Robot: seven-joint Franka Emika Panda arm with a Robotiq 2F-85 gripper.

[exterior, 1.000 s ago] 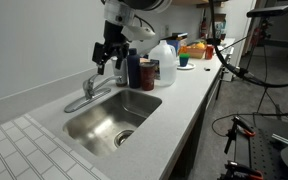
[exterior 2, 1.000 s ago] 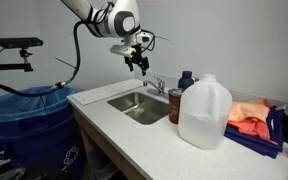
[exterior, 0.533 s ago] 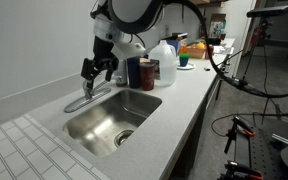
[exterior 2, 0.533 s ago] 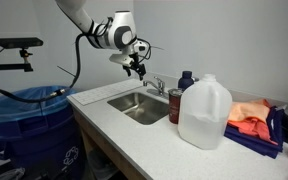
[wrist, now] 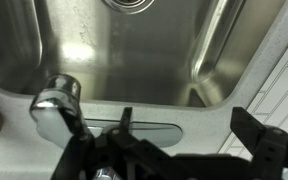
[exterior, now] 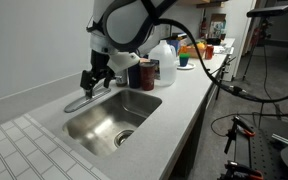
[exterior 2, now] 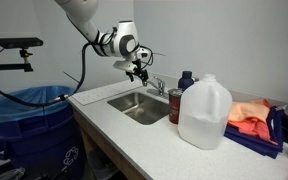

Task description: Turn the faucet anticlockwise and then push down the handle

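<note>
The chrome faucet (exterior: 81, 100) stands at the back rim of the steel sink (exterior: 109, 122), its spout lying low along the rim. It also shows in the other exterior view (exterior 2: 155, 85) and in the wrist view (wrist: 58, 102), with its base plate (wrist: 134, 128) beside it. My gripper (exterior: 92, 80) hangs just above the faucet, fingers spread and empty, and shows in the other exterior view (exterior 2: 137, 72) too. In the wrist view the gripper (wrist: 189, 135) has its two dark fingers either side of the base plate, with the faucet body just outside one finger.
A white plastic jug (exterior 2: 204, 112) stands on the counter by the sink, with a dark bottle (exterior: 134, 70) and a can (exterior 2: 175, 104) near it. Coloured cloths (exterior 2: 249, 115) lie further along. A blue bin (exterior 2: 24, 120) stands beside the counter. White tiles (exterior: 14, 150) border the sink.
The gripper has come down and moved sideways to just over the faucet. It stays open. The faucet has not visibly moved.
</note>
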